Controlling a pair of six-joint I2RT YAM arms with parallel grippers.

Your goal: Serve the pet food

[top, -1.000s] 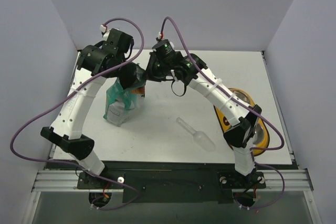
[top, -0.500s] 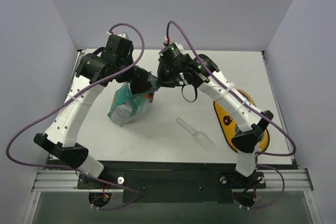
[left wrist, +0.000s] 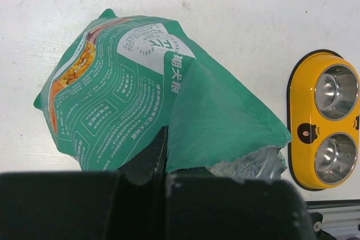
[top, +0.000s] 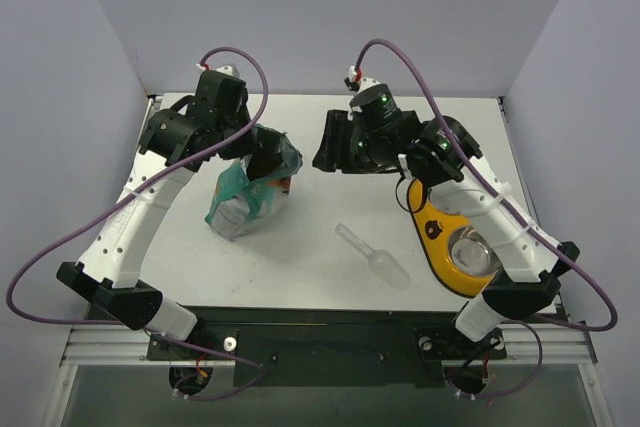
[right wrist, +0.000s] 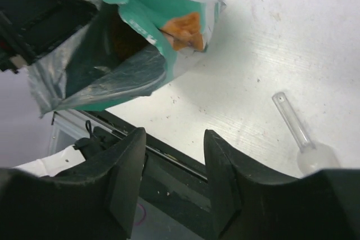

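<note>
- Nearest, the clear scoop (top: 375,255) lies on the table (top: 320,212), handle pointing far-left at the right gripper (top: 323,152), which hangs parted and empty (the closer arm).
- Farther left, the left gripper (top: 262,155) pinches the mouth of the green bag (top: 238,212); brown pet food visible inside.
</note>
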